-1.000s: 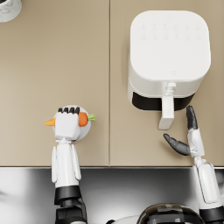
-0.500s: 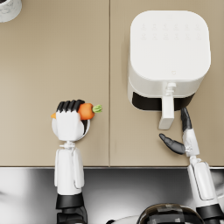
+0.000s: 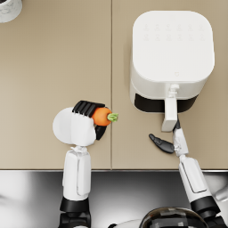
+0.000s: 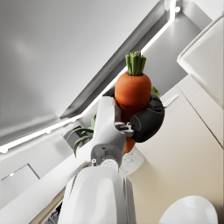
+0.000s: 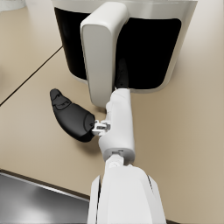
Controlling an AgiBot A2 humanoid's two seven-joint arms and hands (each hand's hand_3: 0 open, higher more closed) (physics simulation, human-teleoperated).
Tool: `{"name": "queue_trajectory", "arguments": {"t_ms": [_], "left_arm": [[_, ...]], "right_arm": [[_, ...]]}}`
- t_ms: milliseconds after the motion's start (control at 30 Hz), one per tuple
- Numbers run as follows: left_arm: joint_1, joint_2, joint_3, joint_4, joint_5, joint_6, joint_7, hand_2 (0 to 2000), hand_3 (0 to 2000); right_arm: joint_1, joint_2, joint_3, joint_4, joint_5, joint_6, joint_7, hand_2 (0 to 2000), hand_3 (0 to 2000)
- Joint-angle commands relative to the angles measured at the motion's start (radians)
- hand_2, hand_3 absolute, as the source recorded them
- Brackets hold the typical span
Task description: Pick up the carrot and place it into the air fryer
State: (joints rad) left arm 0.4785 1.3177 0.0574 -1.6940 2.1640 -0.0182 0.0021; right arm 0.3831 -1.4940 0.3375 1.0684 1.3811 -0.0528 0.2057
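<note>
- While my left hand (image 3: 89,120) grips the carrot (image 3: 102,116) round its fat middle, it feels hard, light and a bit slippery.
- My right hand (image 3: 171,139) holds nothing, fingers apart, by the air fryer (image 3: 171,53) handle (image 3: 169,113).

Orange carrot (image 3: 102,116) with green top — white air fryer (image 3: 171,53), black front — on beige counter (image 3: 53,67).

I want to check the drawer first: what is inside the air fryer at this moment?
The air fryer shows only a dark front opening behind its white handle. No food is visible there, but the deeper interior is covered by the body. The carrot is held in the left hand.
</note>
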Motion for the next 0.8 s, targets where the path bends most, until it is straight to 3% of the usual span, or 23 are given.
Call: {"name": "queue_trajectory", "arguments": {"t_ms": [33,67,200,500,600,800], "left_arm": [[0.017,0.006,0.028,0.005,-0.001,0.000,0.000,2000,2000],[0.020,0.009,0.044,0.015,-0.002,0.000,0.000,2000,2000],[0.047,0.026,0.099,0.063,-0.003,0.000,0.000,2000,2000],[0.179,0.101,0.193,0.157,-0.004,-0.002,0.000,2000,2000],[0.208,0.123,0.240,0.175,-0.004,-0.001,0.001,2000,2000],[0.267,0.176,0.369,0.223,-0.004,-0.002,0.001,2000,2000]], "right_arm": [[0.019,-0.005,0.025,0.032,0.001,0.007,0.007,1361,327],[0.016,0.001,0.029,0.055,0.001,0.003,-0.029,2000,653],[0.009,0.016,0.054,0.138,0.001,-0.077,-0.155,2000,1960],[-0.260,0.216,0.066,0.669,0.000,-0.010,-0.208,2000,2000],[-0.350,0.308,0.115,0.813,0.001,0.069,-0.216,2000,2000],[-0.446,0.471,0.262,1.019,0.002,0.048,-0.210,2000,2000]]}}
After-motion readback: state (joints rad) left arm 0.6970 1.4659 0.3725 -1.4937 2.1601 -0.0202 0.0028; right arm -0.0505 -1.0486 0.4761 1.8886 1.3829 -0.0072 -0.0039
